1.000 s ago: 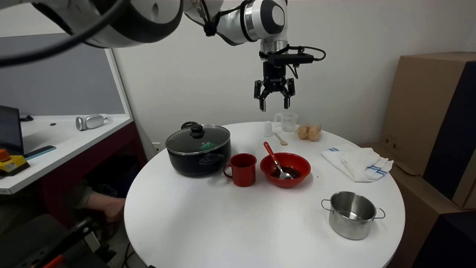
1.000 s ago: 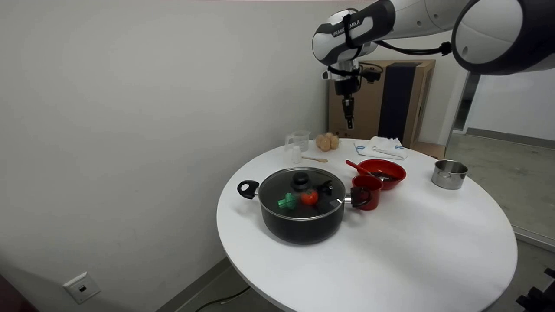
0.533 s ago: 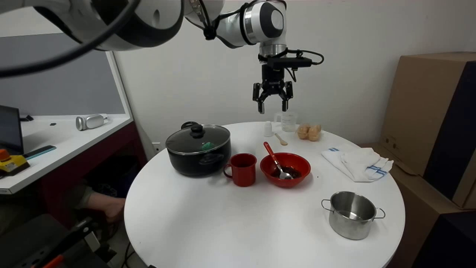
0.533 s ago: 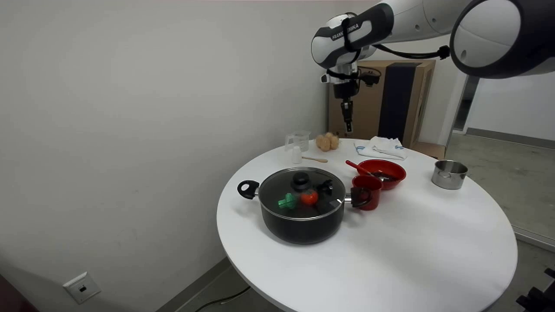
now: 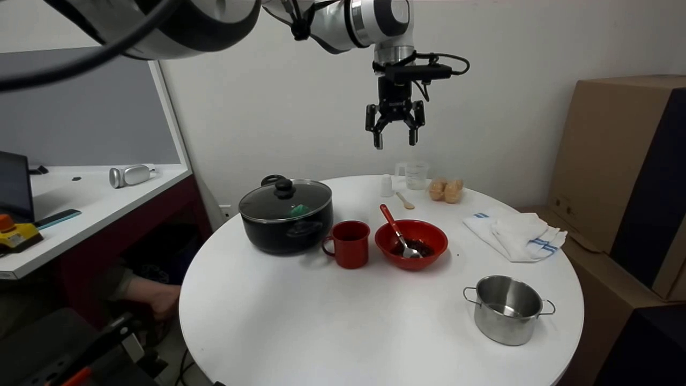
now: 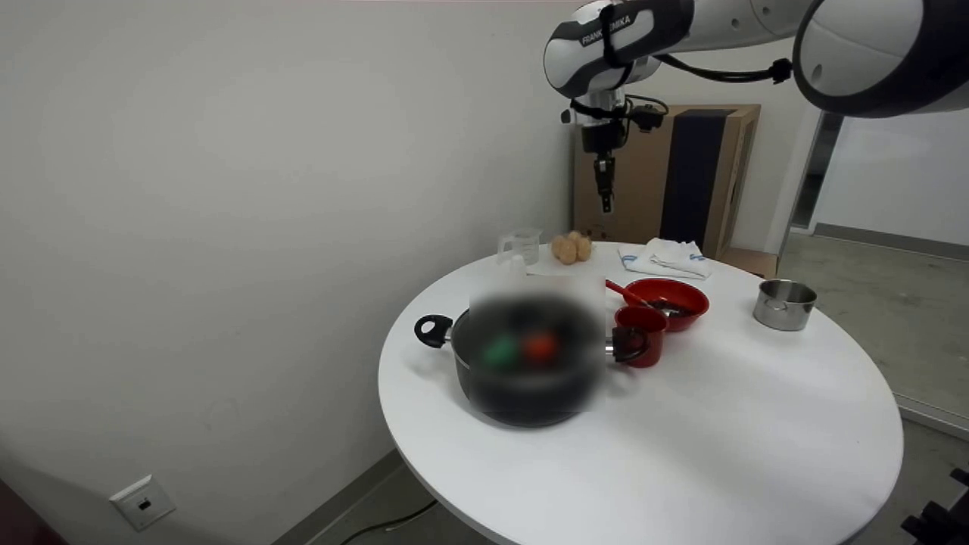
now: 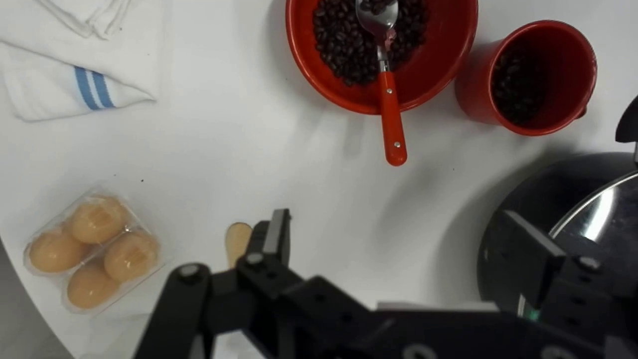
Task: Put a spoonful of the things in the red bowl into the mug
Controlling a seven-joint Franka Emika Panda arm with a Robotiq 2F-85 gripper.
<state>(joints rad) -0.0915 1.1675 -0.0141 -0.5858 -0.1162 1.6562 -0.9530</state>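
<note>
- Wrist view: the tool (image 7: pixel 398 239) stands with its blocky black jaws spread wide, the matt white desk (image 7: pixel 339 199) showing between them.
- From ten o'clock in an exterior view, the arm (image 5: pixel 332 29) reaches across the top, then bends at the wrist so that the tool points straight toward six o'clock, high above the desk and well apart from everything on it.
- Its links are smooth, rounded white shells with dark bands; a black cable (image 5: pixel 96 60) curves across the ten o'clock corner.
- Toward one o'clock in the wrist view, the red bowl (image 7: pixel 441 70) has a glossy round wall and holds dark, oval beans (image 7: pixel 344 45).
- Metal with a riveted red handle, the spoon (image 7: pixel 390 107) lies in the bowl, its handle over the rim toward six o'clock, a few beans in its scoop.
- At two o'clock there, the red mug (image 7: pixel 563 80), a smooth cylinder just beside the bowl, has beans inside as well.
- Past three o'clock, the black pot (image 7: pixel 558 189) wears a glass lid (image 7: pixel 615 224) rimmed in metal.
- Near eight o'clock, brown eggs (image 7: pixel 97 219) sit in clear plastic packaging (image 7: pixel 127 285); at ten, a white cloth (image 7: pixel 45 75) lies folded, striped blue.
- Past three o'clock on the desk in an exterior view, a shiny steel pot (image 5: pixel 504 327) has thin loop handles.
</note>
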